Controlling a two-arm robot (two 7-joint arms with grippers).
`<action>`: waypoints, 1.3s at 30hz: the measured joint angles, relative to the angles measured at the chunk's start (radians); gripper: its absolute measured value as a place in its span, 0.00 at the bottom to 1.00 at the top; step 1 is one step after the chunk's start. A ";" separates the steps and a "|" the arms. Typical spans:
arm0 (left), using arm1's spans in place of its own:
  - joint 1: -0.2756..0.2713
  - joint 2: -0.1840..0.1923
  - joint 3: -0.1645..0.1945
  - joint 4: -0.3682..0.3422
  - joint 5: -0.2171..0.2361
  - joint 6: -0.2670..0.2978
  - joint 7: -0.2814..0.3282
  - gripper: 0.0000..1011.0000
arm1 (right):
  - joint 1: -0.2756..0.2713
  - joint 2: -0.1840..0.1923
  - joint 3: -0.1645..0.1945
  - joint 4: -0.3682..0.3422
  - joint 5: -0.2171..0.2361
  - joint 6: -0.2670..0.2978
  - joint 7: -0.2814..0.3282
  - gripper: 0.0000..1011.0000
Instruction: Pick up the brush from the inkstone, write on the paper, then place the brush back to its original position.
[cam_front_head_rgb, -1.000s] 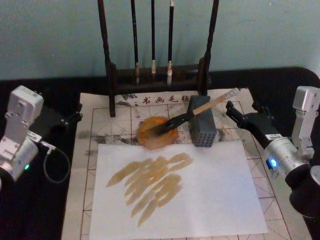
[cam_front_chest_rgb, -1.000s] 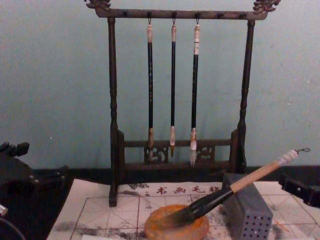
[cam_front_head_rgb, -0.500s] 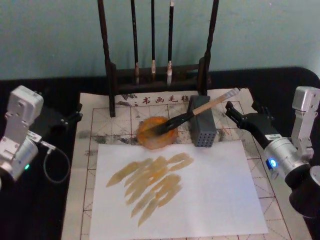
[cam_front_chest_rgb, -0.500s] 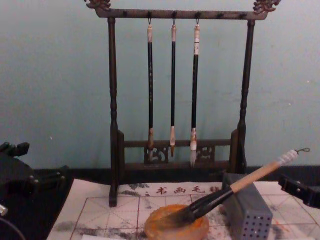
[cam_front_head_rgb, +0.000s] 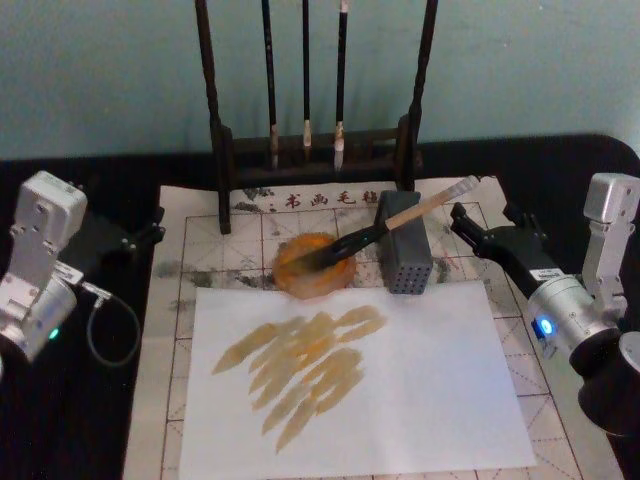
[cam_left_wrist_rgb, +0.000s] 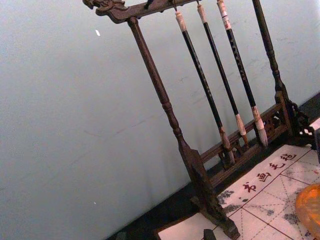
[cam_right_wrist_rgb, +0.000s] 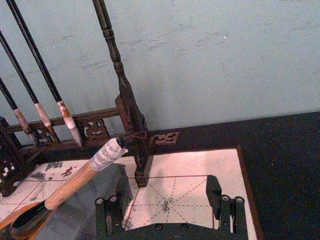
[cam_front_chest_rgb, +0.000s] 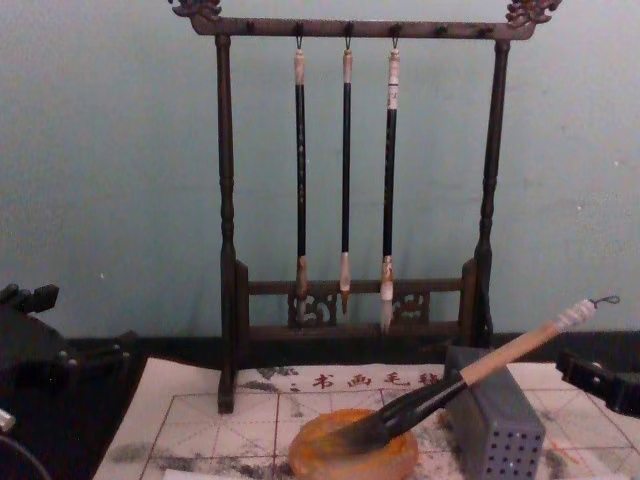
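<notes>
The right gripper (cam_right_wrist_rgb: 167, 210) has its fingers spread, empty. At its ten o'clock the brush (cam_right_wrist_rgb: 82, 175) leans on the grey block (cam_right_wrist_rgb: 85, 207). At twelve o'clock stands the rack post (cam_right_wrist_rgb: 125, 100).

Orange-brown inkstone (cam_front_head_rgb: 314, 266) with greyish centre, tan-and-black brush (cam_front_head_rgb: 398, 221), off-white gridded paper (cam_front_head_rgb: 250, 235), grey perforated block (cam_front_head_rgb: 403, 255)
</notes>
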 joint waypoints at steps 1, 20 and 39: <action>0.000 0.000 0.000 0.000 0.000 0.000 0.000 0.99 | 0.000 0.000 0.000 0.000 0.000 0.000 0.000 0.99; 0.000 0.000 0.000 0.000 0.000 0.000 0.000 0.99 | 0.000 0.000 0.000 0.000 0.000 0.000 0.000 0.99; 0.000 0.000 0.000 0.000 0.000 0.000 0.000 0.99 | 0.000 0.000 0.000 0.000 0.000 0.000 0.000 0.99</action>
